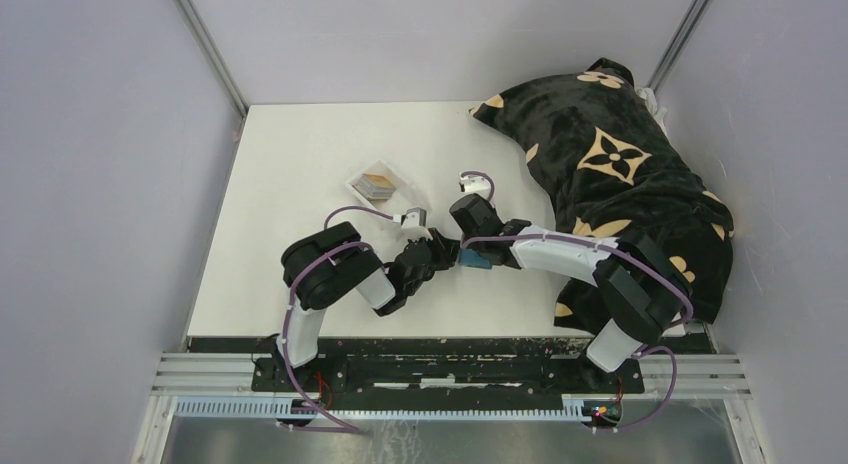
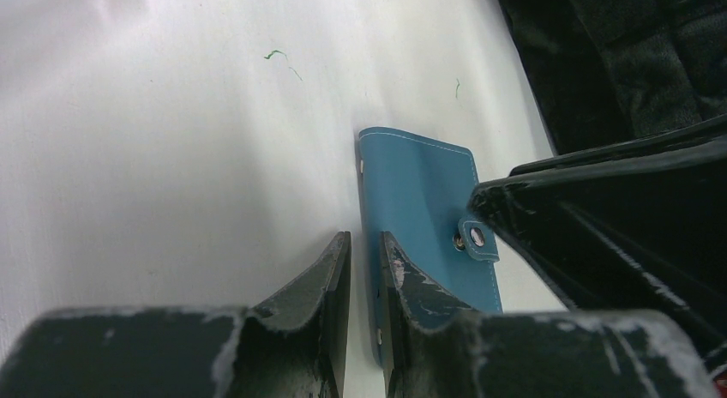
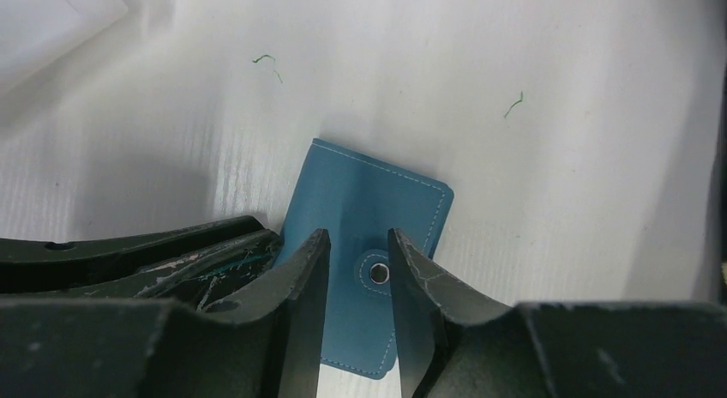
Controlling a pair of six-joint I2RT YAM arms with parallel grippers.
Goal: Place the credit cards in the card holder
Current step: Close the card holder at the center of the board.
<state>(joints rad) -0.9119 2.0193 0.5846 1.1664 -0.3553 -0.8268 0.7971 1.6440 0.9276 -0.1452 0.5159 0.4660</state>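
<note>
We see card holder (image 1: pixel 478 265) on table (image 1: pixel 300 154) centre | tray (image 1: pixel 354 183) holding credit cards (image 1: pixel 377 185) at its 10 o'clock | draped cloth (image 1: pixel 600 154) at its 2 o'clock

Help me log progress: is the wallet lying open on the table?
No, the wallet lies folded shut on the table, its snap tab lifted off the cover.

We are looking along our left end effector (image 2: pixel 366 244), whose two worn fingers are standing almost together at the left edge of the blue wallet (image 2: pixel 420 192). The wallet is lying closed on the white surface (image 2: pixel 171 158). A glossy black finger (image 2: pixel 583 218) is reaching in from the right, just above the snap tab (image 2: pixel 476 238). Dark fabric (image 2: pixel 617 63) is filling the top right corner.
</note>
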